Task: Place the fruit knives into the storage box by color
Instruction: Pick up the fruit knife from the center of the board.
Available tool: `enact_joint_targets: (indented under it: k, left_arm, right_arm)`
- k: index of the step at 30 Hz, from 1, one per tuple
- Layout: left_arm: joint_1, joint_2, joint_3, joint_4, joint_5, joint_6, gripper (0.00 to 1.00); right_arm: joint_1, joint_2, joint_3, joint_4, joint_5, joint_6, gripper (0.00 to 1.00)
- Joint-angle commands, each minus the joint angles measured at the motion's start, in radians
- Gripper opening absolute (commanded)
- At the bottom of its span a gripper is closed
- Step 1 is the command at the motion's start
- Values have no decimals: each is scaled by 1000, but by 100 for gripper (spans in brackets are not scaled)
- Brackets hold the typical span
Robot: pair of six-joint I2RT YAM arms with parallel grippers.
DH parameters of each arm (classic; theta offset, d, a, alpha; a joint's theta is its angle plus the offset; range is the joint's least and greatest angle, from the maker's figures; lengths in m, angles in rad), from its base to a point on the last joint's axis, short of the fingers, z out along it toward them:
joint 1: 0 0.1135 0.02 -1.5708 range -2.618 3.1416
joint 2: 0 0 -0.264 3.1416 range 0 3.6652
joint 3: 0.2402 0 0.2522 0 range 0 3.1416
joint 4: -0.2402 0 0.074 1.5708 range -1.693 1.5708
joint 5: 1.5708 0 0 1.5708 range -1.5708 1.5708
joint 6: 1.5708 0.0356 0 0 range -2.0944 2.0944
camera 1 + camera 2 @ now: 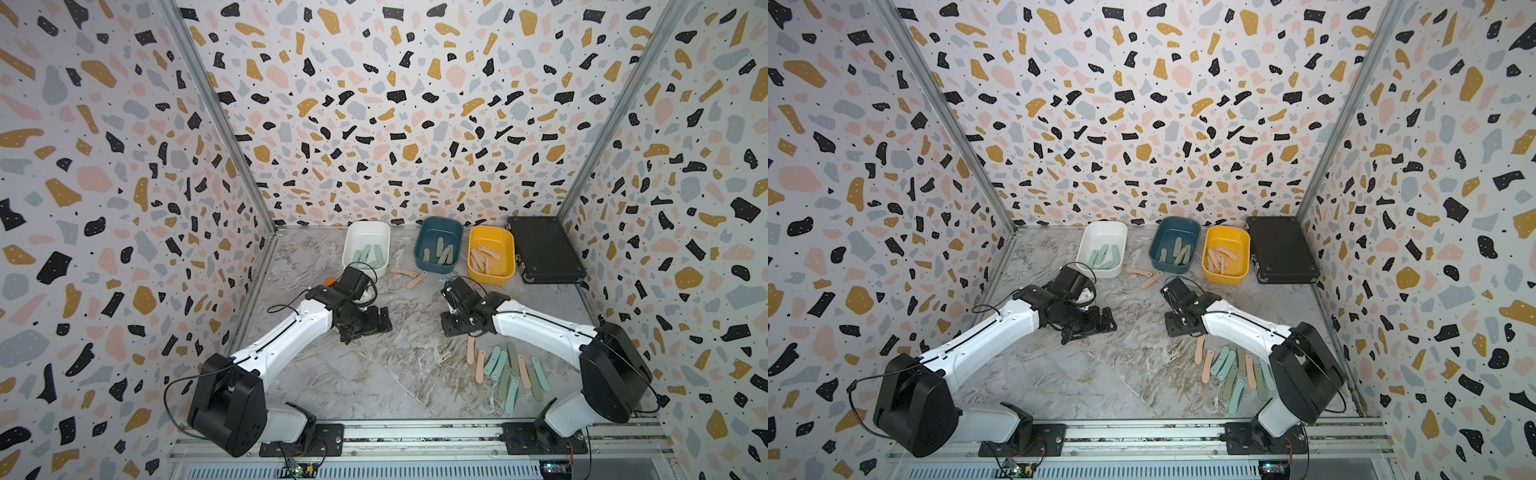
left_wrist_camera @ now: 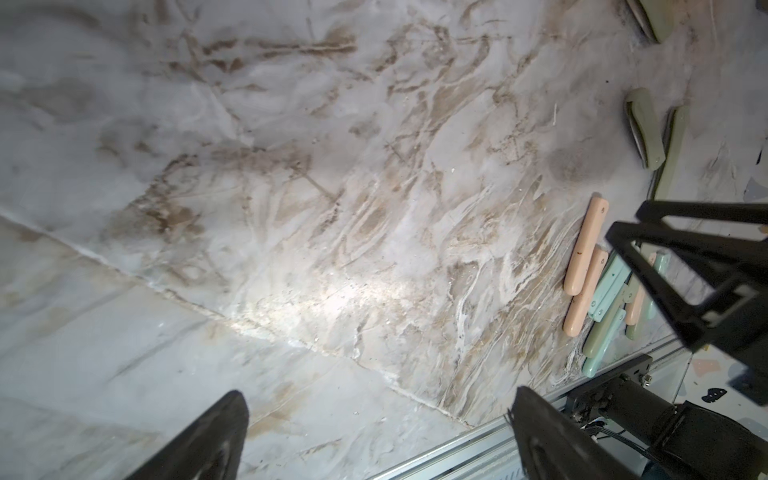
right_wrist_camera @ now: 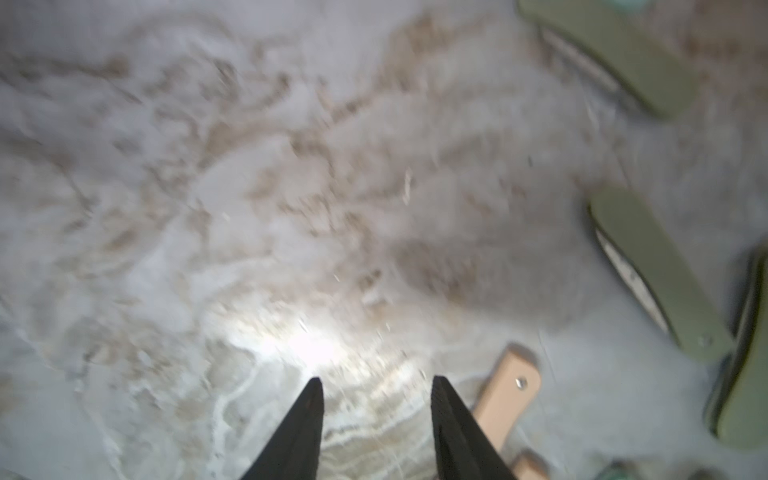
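Terrazzo-speckled walls [image 1: 374,104] close in on three sides, with metal posts [image 1: 222,120] in the corners. The grey marbled worktop [image 1: 374,374] shows a bright glare [image 2: 316,303].

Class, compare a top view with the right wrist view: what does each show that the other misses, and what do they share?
Only the top view shows the white tub, teal tub and yellow tub, and the black case beside the yellow one. Only the right wrist view shows the right gripper close up, jaws parted with nothing between them, and a steel blade edge folded into a sage green knife. Both show the marble tabletop and a peach knife beside that gripper.
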State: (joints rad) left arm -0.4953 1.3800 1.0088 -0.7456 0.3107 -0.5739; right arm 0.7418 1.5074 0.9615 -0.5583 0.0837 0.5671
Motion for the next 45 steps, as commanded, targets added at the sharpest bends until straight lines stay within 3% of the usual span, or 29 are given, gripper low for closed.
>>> enact_joint_targets:
  k: [1,7,28,33,39,45]
  left_arm:
    - [-40,33,-9,46,-9,-13,99]
    - [-75,77,2,54,-16,-12,99]
    - [-92,122,25,38,-34,-10,99]
    - [-92,123,36,35,-36,-9,99]
    - [-92,148,75,40,-37,-2,99]
    - [-92,217,188,12,-47,55,99]
  right_arm:
    - [5,-98,-70,-79,28,106,44]
    - [6,-157,-199,-28,6,166,40]
    - [5,-51,-284,89,8,176,29]
    - [5,-72,-259,63,27,165,20]
    - [-4,-106,-162,-14,83,105,16]
    - [-152,-53,27,-29,74,-27,14]
